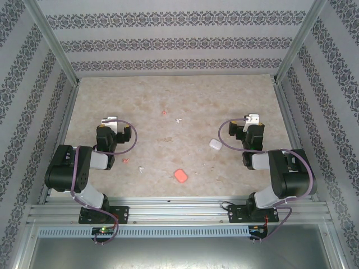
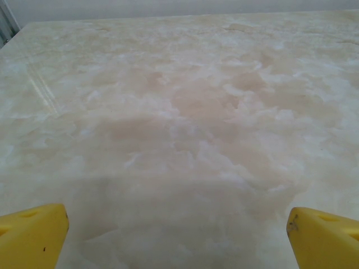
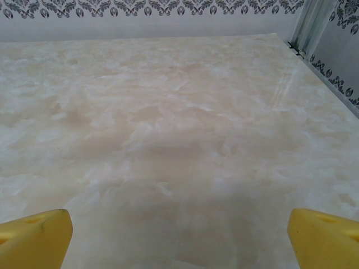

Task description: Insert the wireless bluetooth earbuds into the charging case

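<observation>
Top external. Shows the left gripper (image 1: 110, 120) and the right gripper (image 1: 253, 119) both low over the marbled table (image 1: 168, 89), pointing away from the bases; too small here to read the jaws. Places one coral-red earbud (image 1: 126, 161) behind the left gripper and slightly to its right, with a white earbud (image 1: 141, 167) just beyond it on the same side. Places a second coral-red earbud (image 1: 163, 112) off to the left gripper's right and a little ahead, a second white earbud (image 1: 179, 120) near that one, both between the two grippers. Puts the white case (image 1: 214, 144) to the right gripper's left and a little behind it, close to its wrist cable. Puts the coral-red case (image 1: 180, 175) well behind both grippers, between the two arms.

Left wrist. Shows the left gripper (image 2: 176, 238) spread wide, yellow fingertips (image 2: 31, 232) at the two lower corners, bare table between them, gripping nothing.

Right wrist. Shows the right gripper (image 3: 179, 238) equally wide, yellow fingertips (image 3: 33, 235) far apart, holding nothing; ahead, bare table up to the patterned wall (image 3: 140, 8), with a metal post (image 3: 308, 22) ahead and to the right.
</observation>
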Controlling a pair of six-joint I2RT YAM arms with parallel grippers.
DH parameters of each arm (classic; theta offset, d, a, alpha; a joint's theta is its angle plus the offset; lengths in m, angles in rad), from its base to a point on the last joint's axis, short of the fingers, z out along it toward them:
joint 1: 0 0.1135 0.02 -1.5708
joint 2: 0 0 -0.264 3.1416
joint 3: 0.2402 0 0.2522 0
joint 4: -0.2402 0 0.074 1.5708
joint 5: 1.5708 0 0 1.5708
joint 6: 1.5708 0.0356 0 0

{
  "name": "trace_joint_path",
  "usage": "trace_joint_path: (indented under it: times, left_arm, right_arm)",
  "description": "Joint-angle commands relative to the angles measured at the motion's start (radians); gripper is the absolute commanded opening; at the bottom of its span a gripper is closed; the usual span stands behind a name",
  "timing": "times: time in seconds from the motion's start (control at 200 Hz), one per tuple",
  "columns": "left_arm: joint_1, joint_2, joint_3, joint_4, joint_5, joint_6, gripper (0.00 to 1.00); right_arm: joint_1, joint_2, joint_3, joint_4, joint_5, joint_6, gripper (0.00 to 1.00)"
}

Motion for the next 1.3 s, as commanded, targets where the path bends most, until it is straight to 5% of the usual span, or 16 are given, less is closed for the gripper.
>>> trace_joint_path:
  times: [0.0,1.169,1.299]
  left_arm:
    - [0.006,-0.013,0.014,-0.001,0.006,0.001,1.0]
    - [0.006,-0.02,0.007,0.01,0.014,0.001,1.0]
    - [0.006,-0.046,-0.016,0.034,-0.05,-0.022,1.0]
  right_arm:
    - [0.007,-0.007,0.016,0.011,0.013,-0.009,0.98]
    - [0.01,-0.015,0.017,0.007,0.004,-0.019,0.98]
    - [0.032,-0.071,0.026,-0.049,0.015,-0.044,0.98]
